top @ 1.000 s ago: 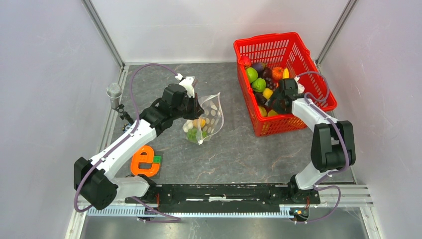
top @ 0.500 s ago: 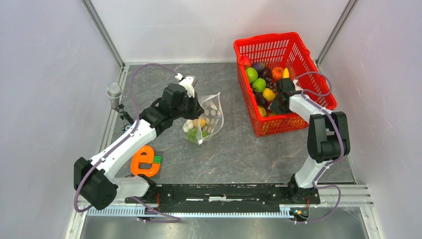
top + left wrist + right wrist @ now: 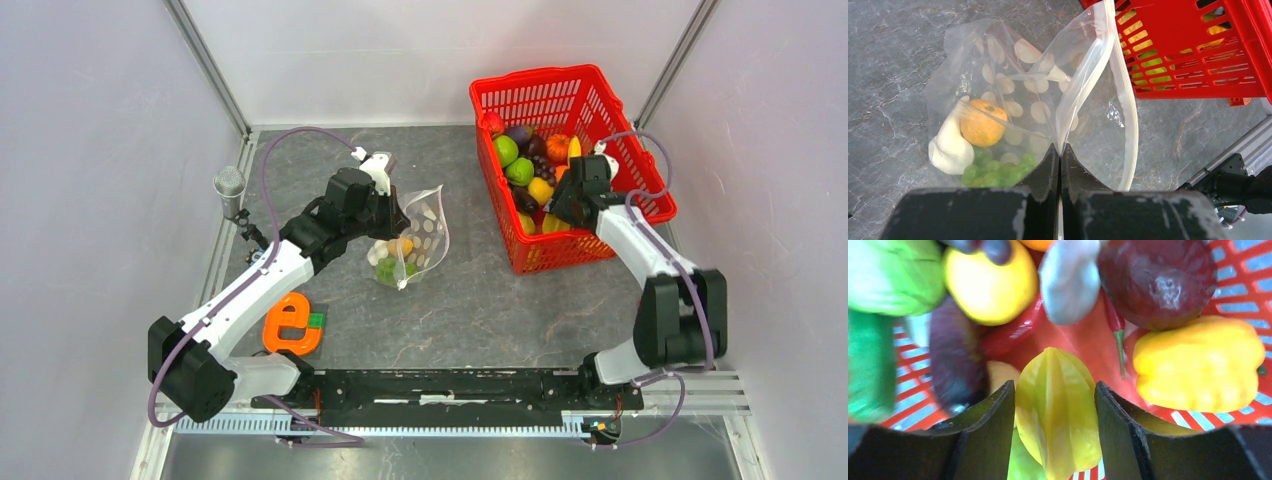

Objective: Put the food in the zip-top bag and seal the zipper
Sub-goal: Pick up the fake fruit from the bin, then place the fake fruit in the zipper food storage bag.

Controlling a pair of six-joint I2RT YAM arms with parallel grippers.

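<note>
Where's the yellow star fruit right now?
In the right wrist view, the yellow star fruit sits between the fingers of the right tool, inside the red basket, beside the yellow pepper.

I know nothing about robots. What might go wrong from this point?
1. The left tool pinches only a thin edge of the floppy zip-top bag; it may slip, and the mouth would collapse.
2. The glossy, ribbed yellow starfruit held by the right tool might squirt out on the way from the red basket.
3. The bag's opening looks narrow, so the starfruit may catch on the zipper strip.
</note>
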